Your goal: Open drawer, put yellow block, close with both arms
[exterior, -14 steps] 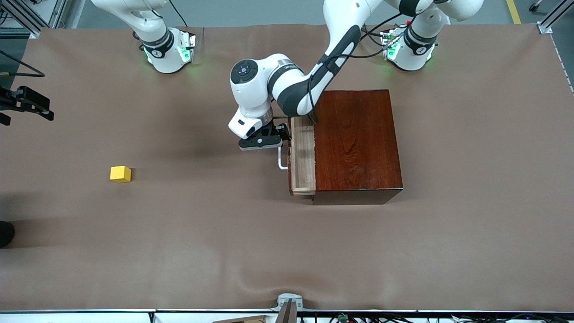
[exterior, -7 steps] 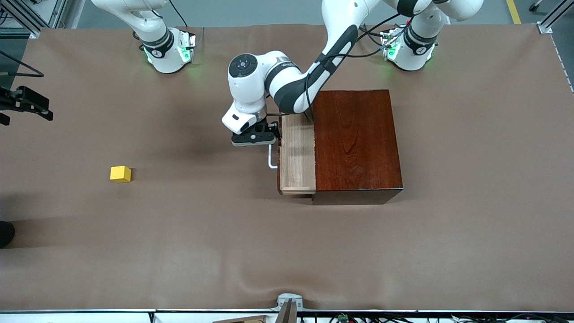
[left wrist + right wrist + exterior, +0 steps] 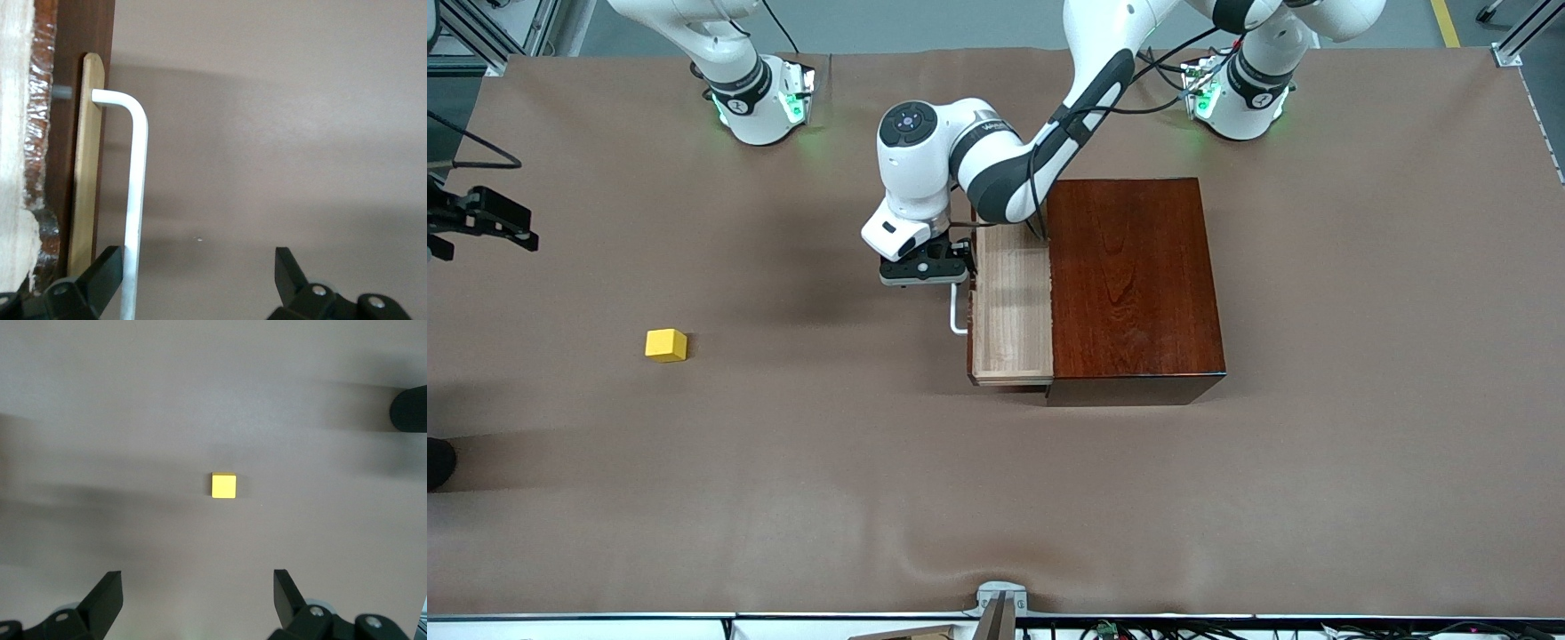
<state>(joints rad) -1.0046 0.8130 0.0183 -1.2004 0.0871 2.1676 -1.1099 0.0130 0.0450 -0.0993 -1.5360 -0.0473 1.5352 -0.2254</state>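
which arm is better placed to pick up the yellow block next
Right. The right gripper hangs open above the small yellow cube, which lies toward the right arm's end of the table. The left gripper is open around the pale-wood-lined drawer's white bar handle.

- The box (image 3: 1134, 284) is the only bulky thing on the tabletop (image 3: 783, 498).
- The drawer (image 3: 1011, 307) juts from the box toward the right arm's end, its top open.
- The left gripper (image 3: 925, 269) sits at the handle (image 3: 957, 313), fingers (image 3: 100, 280) spread, crowding the drawer front.
- The block (image 3: 666, 345) lies well apart from the box with bare tabletop all round.
- The right gripper (image 3: 197, 603) hangs over the block, fingers apart.
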